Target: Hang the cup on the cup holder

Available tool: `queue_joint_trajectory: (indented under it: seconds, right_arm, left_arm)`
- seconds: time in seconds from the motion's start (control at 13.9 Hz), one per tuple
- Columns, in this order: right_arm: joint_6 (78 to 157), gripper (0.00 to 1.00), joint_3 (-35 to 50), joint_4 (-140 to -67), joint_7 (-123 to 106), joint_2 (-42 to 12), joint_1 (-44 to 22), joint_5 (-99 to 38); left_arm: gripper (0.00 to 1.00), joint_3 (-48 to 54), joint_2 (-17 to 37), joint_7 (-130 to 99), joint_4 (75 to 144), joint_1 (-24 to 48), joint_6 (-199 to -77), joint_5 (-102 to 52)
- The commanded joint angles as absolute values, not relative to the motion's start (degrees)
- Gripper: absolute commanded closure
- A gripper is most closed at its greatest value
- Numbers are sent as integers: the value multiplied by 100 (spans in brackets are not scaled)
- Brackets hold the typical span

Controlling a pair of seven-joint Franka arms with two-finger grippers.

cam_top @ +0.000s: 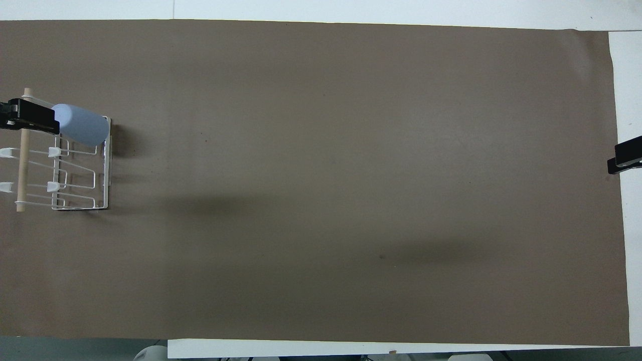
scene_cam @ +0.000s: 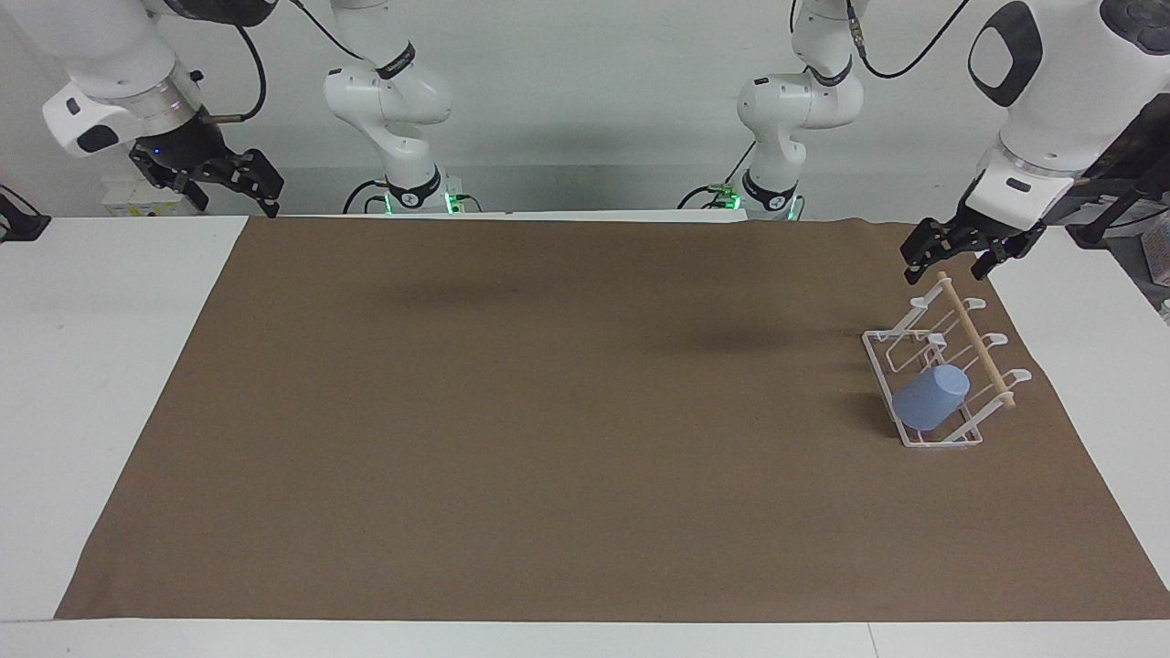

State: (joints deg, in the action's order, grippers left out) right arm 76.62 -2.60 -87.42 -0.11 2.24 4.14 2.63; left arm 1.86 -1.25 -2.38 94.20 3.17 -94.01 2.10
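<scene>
While the cup point(scene_cam: 930, 397) sits on the cup holder point(scene_cam: 941, 366), the left gripper point(scene_cam: 951, 251) hangs over the holder.

Going from near the robots outward: the right gripper point(scene_cam: 233, 178) waits over the right arm's end of the table, its two fingers apart. The left gripper's fingers are apart too and hold nothing. The cup is tipped over a prong at the end of the holder farthest from the robots, lower than the left gripper. The left arm is much closer to it.
</scene>
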Motion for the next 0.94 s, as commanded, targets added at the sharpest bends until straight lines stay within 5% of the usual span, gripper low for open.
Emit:
queue_joint_trajectory:
  seconds: [0.0, 0.86]
  right_arm:
    - [7655, 1, -211, -8859, -114, 325, 475, 255]
    - [7603, 1, -211, -8851, -123, 334, 518, 229]
  left_arm:
    - [0, 193, -281, -308, 9598, 264, -9475, 141]
    - [0, 228, -387, -272, 9624, 281, -9053, 132]
